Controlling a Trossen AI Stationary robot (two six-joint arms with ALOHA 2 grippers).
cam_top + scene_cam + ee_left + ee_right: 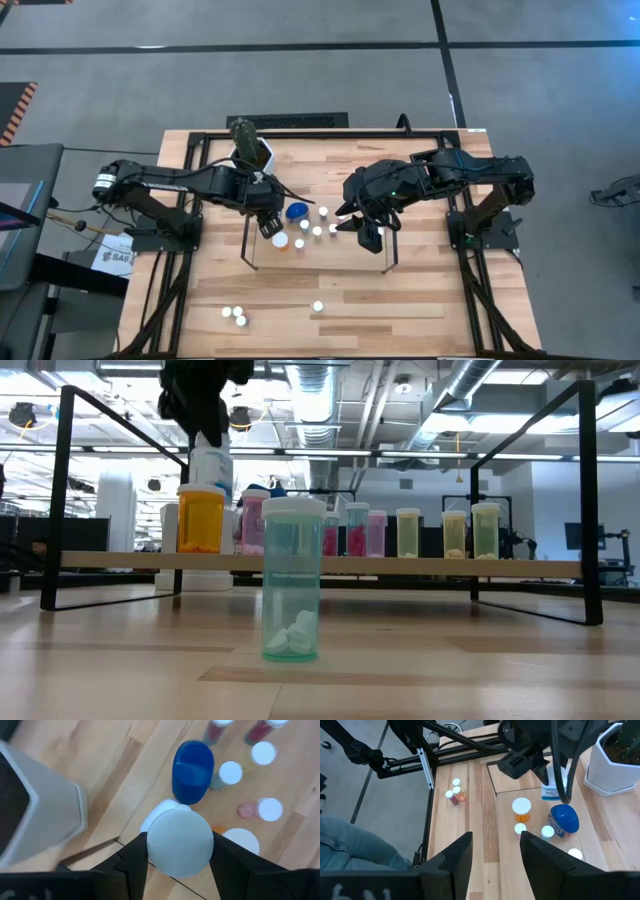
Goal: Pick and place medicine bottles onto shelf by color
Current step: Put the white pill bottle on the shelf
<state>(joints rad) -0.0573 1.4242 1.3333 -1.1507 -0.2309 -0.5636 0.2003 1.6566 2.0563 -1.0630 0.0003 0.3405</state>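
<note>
You have the left arm reaching in over the shelf (318,262), elbow low and wrist turned straight down, its end effector (270,224) clamped on a white-capped bottle (180,841) held above the shelf's left end, beside the blue-capped bottle (192,776) and the orange one (201,518). Judge that bottle light, rigid and slick: keep the fingers (132,862) square on the cap's sides. Your right end effector (366,235) hangs open and empty over the shelf's right end.
</note>
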